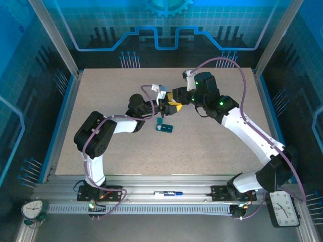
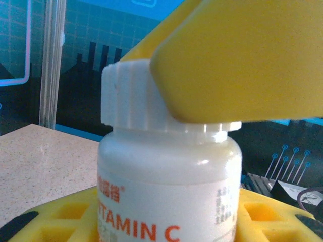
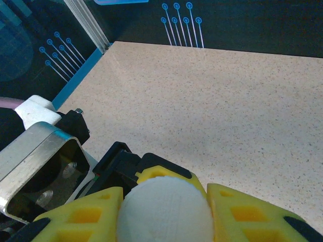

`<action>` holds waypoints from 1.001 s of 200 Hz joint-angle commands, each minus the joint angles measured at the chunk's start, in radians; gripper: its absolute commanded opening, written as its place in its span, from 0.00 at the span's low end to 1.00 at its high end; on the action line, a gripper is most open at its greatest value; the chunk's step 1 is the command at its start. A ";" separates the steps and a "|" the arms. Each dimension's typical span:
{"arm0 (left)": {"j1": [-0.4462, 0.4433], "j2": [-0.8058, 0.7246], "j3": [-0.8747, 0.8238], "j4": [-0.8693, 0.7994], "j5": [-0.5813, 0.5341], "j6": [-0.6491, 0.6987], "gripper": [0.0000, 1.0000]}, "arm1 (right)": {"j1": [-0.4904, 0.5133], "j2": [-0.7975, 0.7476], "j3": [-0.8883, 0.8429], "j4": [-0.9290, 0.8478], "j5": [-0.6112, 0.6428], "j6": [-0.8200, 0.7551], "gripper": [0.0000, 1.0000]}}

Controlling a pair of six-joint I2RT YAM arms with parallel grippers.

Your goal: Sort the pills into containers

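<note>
Toward the front of the table (image 1: 217, 156), nearer than where the two arms meet, the teal pill box (image 1: 164, 128) lies flat on the surface. It is apart from both pincers, and its compartments are too small for me to read.

Just beyond it, the left gripper (image 2: 161, 229) is clamped on the body of a white vitamin bottle (image 2: 166, 176), with a yellow finger on either side of the label. The right gripper (image 3: 164, 214) is closed tight on the ribbed white cap (image 2: 128, 96), one yellow finger lying across the cap's side.

I'd judge this to be the bottle passing from the left gripper to the right. To do it well, the left grip should hold the body steady and roughly upright until it lets go. The right should keep hold of the cap without leaning sideways, then take the bottle away. The bottle can then be set down to the right.

As for pose, the left arm (image 1: 108, 128) sits low, elbow folded, forearm reaching in from the left. The right arm (image 1: 247, 128) stretches in a long diagonal from its base, its wrist on the far side of the bottle and tipped down onto the cap.
</note>
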 commanded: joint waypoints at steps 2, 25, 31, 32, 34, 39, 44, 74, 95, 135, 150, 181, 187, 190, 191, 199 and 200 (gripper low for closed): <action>-0.003 0.009 -0.005 0.075 -0.090 0.036 0.38 | -0.016 0.021 -0.032 -0.007 0.015 0.037 0.25; -0.003 0.019 -0.016 0.074 -0.079 0.034 0.98 | -0.039 0.035 -0.040 0.011 0.020 0.044 0.25; -0.002 0.023 -0.022 0.074 -0.077 0.035 0.99 | -0.043 0.040 -0.044 0.017 0.021 0.044 0.25; -0.002 0.023 -0.022 0.075 -0.077 0.034 0.99 | -0.044 0.040 -0.044 0.018 0.021 0.044 0.25; -0.003 0.024 -0.024 0.075 -0.077 0.035 0.99 | -0.046 0.042 -0.046 0.019 0.022 0.044 0.25; -0.003 0.027 -0.030 0.075 -0.074 0.035 0.99 | -0.052 0.045 -0.050 0.024 0.024 0.045 0.25; -0.003 0.028 -0.037 0.075 -0.074 0.038 0.99 | -0.058 0.049 -0.054 0.028 0.025 0.045 0.25; -0.002 0.029 -0.105 0.086 -0.080 0.050 0.99 | -0.103 0.060 -0.105 0.079 0.031 0.054 0.24; -0.003 0.018 -0.171 0.113 -0.118 0.057 0.99 | -0.141 0.061 -0.150 0.123 0.035 0.055 0.24; -0.002 -0.034 -0.254 0.112 -0.193 0.093 0.99 | -0.193 0.066 -0.239 0.226 0.088 0.022 0.24; 0.001 -0.047 -0.266 0.111 -0.215 0.098 0.99 | -0.209 0.067 -0.283 0.288 0.114 0.007 0.24; 0.009 -0.075 -0.276 0.088 -0.240 0.095 0.99 | -0.225 0.080 -0.377 0.417 0.191 -0.033 0.24; 0.010 -0.083 -0.279 0.076 -0.243 0.096 0.99 | -0.226 0.082 -0.395 0.438 0.209 -0.037 0.25; 0.012 -0.088 -0.278 0.070 -0.246 0.098 0.99 | -0.226 0.084 -0.402 0.447 0.218 -0.039 0.24; 0.012 -0.089 -0.278 0.068 -0.247 0.098 0.99 | -0.226 0.085 -0.405 0.449 0.222 -0.040 0.24; 0.013 -0.103 -0.279 0.045 -0.254 0.107 0.99 | -0.227 0.088 -0.428 0.477 0.245 -0.050 0.24; 0.013 -0.104 -0.279 0.042 -0.254 0.108 0.99 | -0.228 0.088 -0.431 0.480 0.247 -0.051 0.24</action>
